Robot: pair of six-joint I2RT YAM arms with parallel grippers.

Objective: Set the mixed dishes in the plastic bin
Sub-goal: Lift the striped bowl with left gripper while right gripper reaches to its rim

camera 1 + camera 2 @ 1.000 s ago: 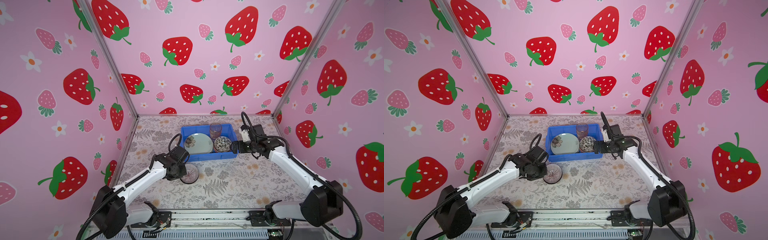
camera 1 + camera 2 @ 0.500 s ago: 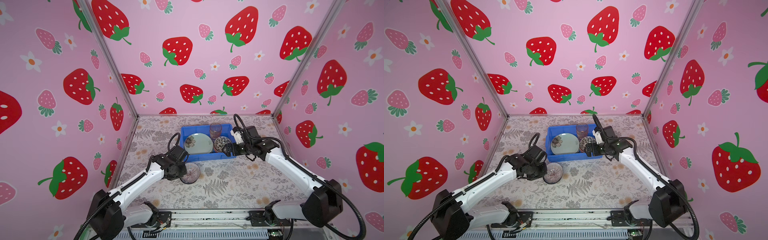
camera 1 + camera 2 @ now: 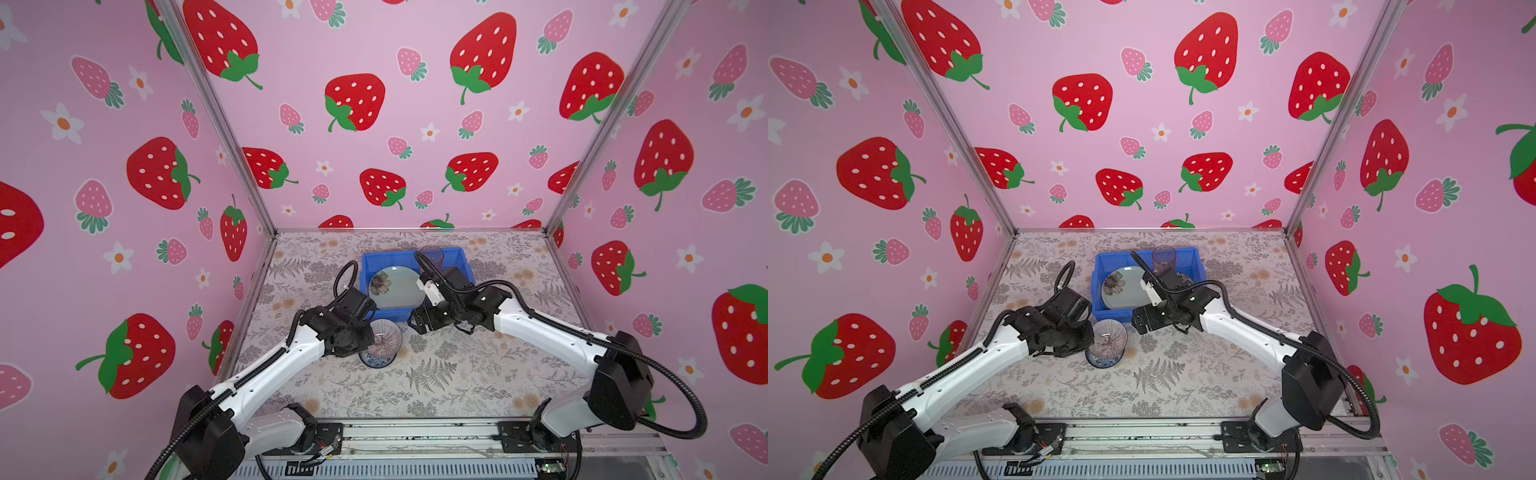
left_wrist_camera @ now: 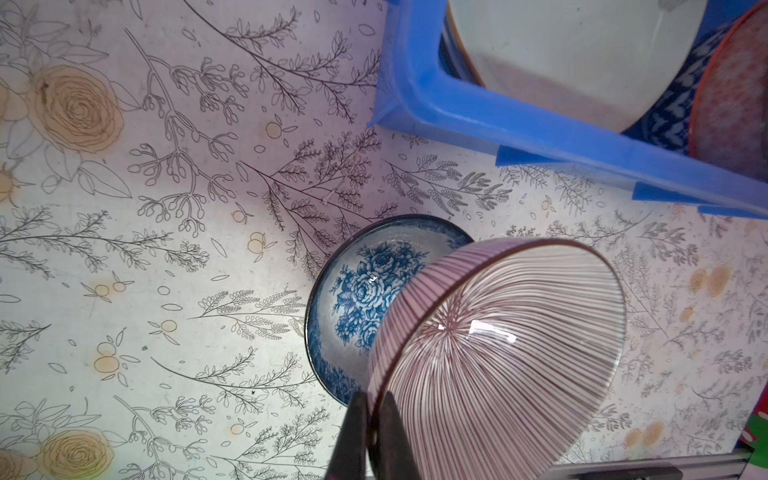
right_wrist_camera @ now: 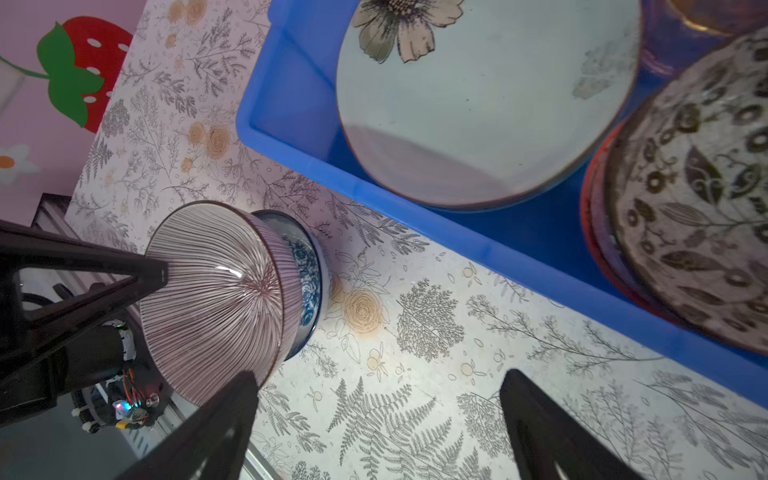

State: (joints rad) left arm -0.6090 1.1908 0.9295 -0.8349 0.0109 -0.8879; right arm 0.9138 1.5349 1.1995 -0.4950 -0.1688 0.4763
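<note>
Since a second ago the right arm has swung off the bin's right end and across to the bin's front. The left arm has tipped its bowl up a little from the bowl underneath.

Nearest, the left gripper point(image 4: 371, 411) is clamped on the rim of a white bowl with fine maroon stripes point(image 3: 387, 337), one finger inside and one outside. That striped bowl hangs tilted, with its mouth facing up. Its underside sits over a blue-and-white floral bowl point(image 4: 357, 291), which stands upright on the leaf-print table point(image 3: 457, 374). Whether the two bowls still touch cannot be told.

Just beyond, the right gripper point(image 5: 378, 376) hovers over the table in front of the bin. Its jaws are spread wide with nothing between them, and it points toward the striped bowl.

Behind both grippers is the blue plastic bin point(image 3: 365, 274), its front wall close to the two bowls. Inside it a pale green plate with a dark flower point(image 3: 397, 286) leans toward the left end. To the plate's right a black-floral bowl point(image 5: 698, 199) is nested in an orange bowl point(image 5: 594, 216). A clear pinkish tumbler point(image 3: 1163, 257) stands upright at the bin's far wall.
</note>
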